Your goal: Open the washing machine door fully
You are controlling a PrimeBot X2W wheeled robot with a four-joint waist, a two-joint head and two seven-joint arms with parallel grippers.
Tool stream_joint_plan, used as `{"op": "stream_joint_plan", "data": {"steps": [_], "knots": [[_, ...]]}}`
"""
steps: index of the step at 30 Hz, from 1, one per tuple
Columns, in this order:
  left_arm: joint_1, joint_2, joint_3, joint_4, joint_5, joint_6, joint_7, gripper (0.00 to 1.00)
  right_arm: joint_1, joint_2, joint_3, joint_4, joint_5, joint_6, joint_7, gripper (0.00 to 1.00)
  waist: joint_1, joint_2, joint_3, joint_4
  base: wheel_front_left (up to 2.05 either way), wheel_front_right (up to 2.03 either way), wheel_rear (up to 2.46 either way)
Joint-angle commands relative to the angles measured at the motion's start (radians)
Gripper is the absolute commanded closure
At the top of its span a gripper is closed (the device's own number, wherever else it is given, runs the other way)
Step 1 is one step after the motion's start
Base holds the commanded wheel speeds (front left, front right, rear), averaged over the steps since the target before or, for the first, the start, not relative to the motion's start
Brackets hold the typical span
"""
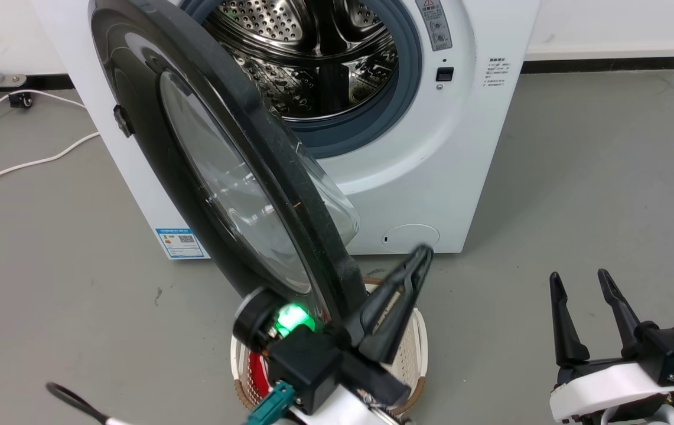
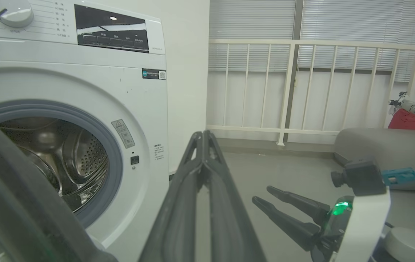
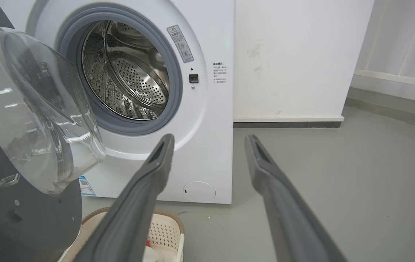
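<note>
Two long dark fingers of the left pincer [image 1: 422, 255] [image 2: 203, 135] are pressed together along their length, with nothing clamped between them. Just to that pincer's left stands the large round glossy black washing machine door [image 1: 136, 136] [image 2: 11, 189]. It is swung well out from the big white front-loading washing machine [image 1: 431, 177] [image 2: 145, 102] [image 3: 211, 109], and its free edge is the part nearest the pincer. The fingers run close along the lower part of the door's rim on its inner side; whether they touch it I cannot tell.

The door's clear bulging glass bowl [image 1: 337, 212] [image 3: 36, 109] swells out toward the left pincer's side. Beyond that pincer's fingertips is the machine's white front with a small round cover [image 1: 410, 238]. Farther on, the perforated steel drum [image 1: 313, 59] stands uncovered inside its grey rubber gasket [image 1: 407, 94].

Under the left pincer sits a cream perforated laundry basket [image 1: 416, 348] [image 3: 163, 233] with something red in it.

The right pincer [image 1: 579, 277] [image 2: 262, 193] [image 3: 209, 138] hangs well to the right of the left one, low over the grey floor [image 1: 608, 177]. Its two fingers are spread apart and hold nothing. Seen from its own wrist, the door is to the left of its fingers, the drum opening is ahead and to the left, and the basket is below its left finger.
</note>
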Motion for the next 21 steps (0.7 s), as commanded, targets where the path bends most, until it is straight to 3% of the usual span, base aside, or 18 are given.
{"op": "stream_joint_plan", "data": {"steps": [1, 7, 21], "knots": [[0.033, 0.006, -0.007, 0.028, -0.016, 0.003, 0.034, 1.0, -0.005, 0.003, 0.003, 0.007, 0.006, -0.001, 0.001, 0.0, 0.0, -0.0001, -0.001, 0.0, 0.0, 0.0, 0.0], [0.052, 0.01, -0.017, 0.118, -0.037, 0.014, 0.08, 1.0, -0.015, 0.003, 0.016, 0.014, 0.012, -0.001, 0.001, 0.0, 0.0, -0.0001, 0.003, -0.002, 0.0, 0.0, 0.0], [-0.079, 0.0, -0.018, 0.316, -0.119, 0.072, 0.017, 1.0, -0.028, 0.003, 0.038, 0.035, 0.026, -0.001, 0.007, 0.0, 0.0, -0.0001, 0.013, -0.034, 0.0, 0.0, 0.0]]}}
